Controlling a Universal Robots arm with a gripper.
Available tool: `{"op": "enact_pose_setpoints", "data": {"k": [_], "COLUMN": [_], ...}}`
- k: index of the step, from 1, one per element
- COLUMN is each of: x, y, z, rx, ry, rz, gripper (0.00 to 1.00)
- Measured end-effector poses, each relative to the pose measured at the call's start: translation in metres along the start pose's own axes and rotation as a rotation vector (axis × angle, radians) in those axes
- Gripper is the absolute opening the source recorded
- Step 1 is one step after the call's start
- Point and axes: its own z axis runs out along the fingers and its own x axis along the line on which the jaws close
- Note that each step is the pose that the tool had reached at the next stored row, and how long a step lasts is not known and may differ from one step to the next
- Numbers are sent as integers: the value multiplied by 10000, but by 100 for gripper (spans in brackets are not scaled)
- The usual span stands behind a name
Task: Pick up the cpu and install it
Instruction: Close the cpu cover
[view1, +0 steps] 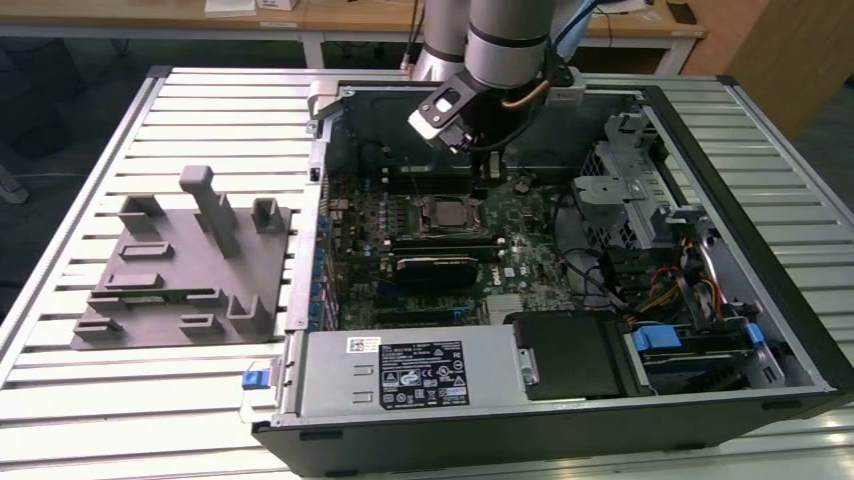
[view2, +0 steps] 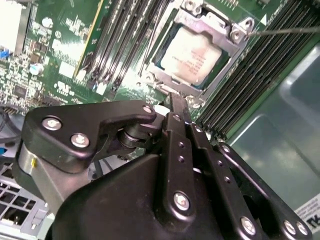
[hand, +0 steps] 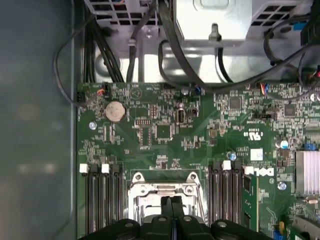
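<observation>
The cpu (view2: 192, 52), a flat square chip with a shiny silver top, lies in the motherboard socket (view2: 235, 35) with the metal frame around its edges. In the exterior view the socket (view1: 447, 213) sits mid-board inside the open computer case. My gripper (view2: 175, 100) hangs just above the board at the socket's edge, its two black fingers pressed together and shut on nothing. In the first wrist view the gripper (hand: 171, 202) points at the socket frame (hand: 162, 190). The exterior view shows the gripper (view1: 470, 140) beneath the arm, over the far part of the board.
Memory slots (view2: 125, 40) flank the socket on both sides. A gray fixture block (view1: 187, 265) stands on the slatted table at the exterior view's left. The power supply (view1: 400, 375), drive cage (view1: 641, 200) and cables (hand: 165, 55) crowd the case edges.
</observation>
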Motion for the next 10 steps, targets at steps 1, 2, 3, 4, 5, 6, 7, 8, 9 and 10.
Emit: {"op": "enact_pose_setpoints", "data": {"k": [1, 2, 3, 4, 5, 6, 7, 8, 9, 10], "x": [-3, -6, -9, -12, -14, -16, -17, -17, -18, -18], "y": [-17, -35, -54, -75, -94, -115, -135, -153, -169, -186], "z": [8, 15, 22, 29, 35, 41, 47, 53, 59, 65], "rx": [0, 0, 1, 0, 0, 0, 0, 0, -1, 0], "ry": [0, -1, -1, -1, 1, 0, 0, 1, 1, 1], "rz": [0, 0, 0, 0, 0, 0, 1, 0, 0, 1], "gripper": [11, 11, 11, 11, 11, 11, 11, 11, 11, 11]}}
